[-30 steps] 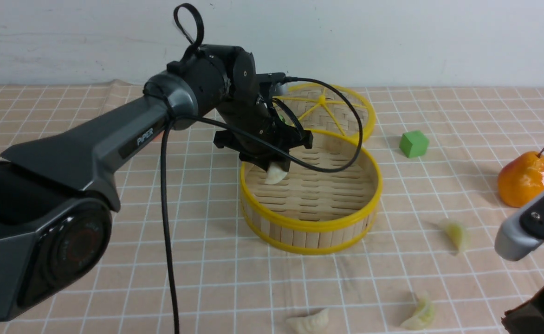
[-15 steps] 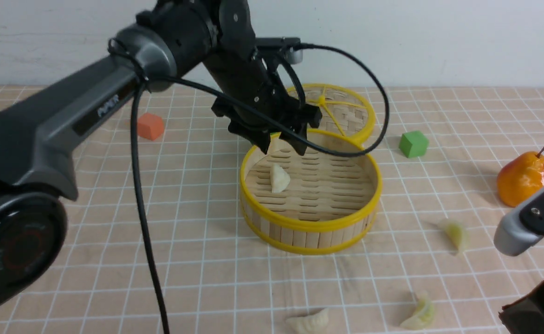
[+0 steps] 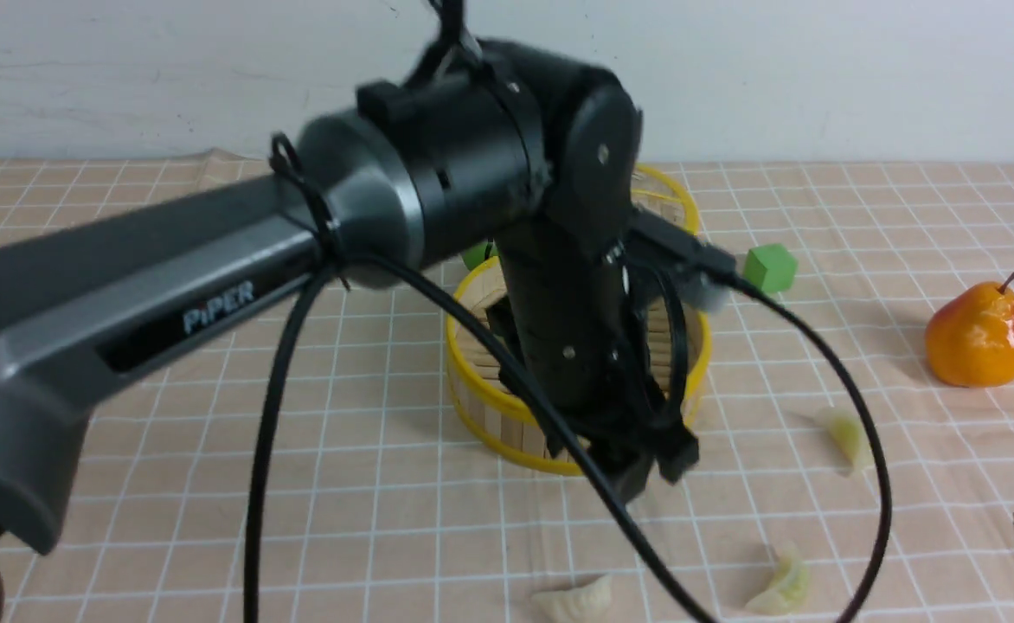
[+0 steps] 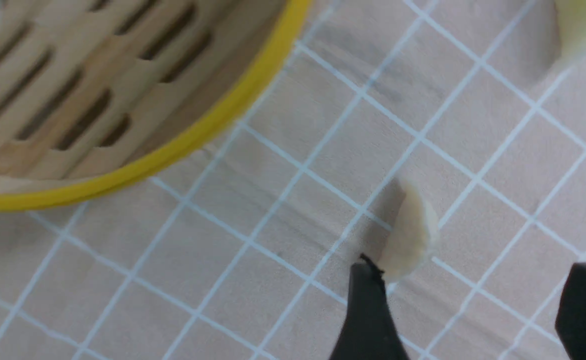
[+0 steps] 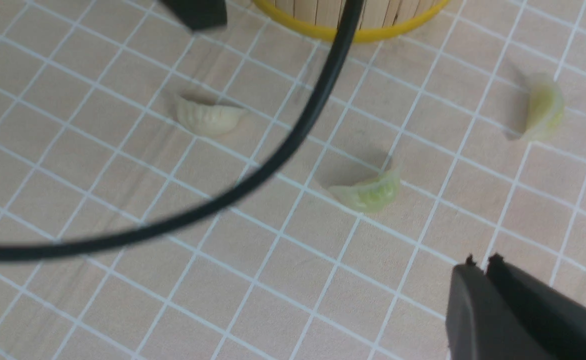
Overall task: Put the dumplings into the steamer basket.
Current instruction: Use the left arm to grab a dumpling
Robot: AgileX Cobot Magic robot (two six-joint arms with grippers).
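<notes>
Currently, the left tool [image 4: 478,320] hangs over the bench [image 3: 369,519] with its jaws apart, just outside the steamer basket [image 3: 477,402]. Its fingers [image 4: 368,310] are still well above an off-white dumpling [image 4: 410,235] lying on the bench. 2 more lie nearby, outside the basket: a green dumpling [image 3: 784,584] and a second green dumpling [image 3: 849,437]. The right tool [image 5: 482,265] has its jaws together, empty. The left arm [image 3: 170,294] hides most of the basket floor.
</notes>
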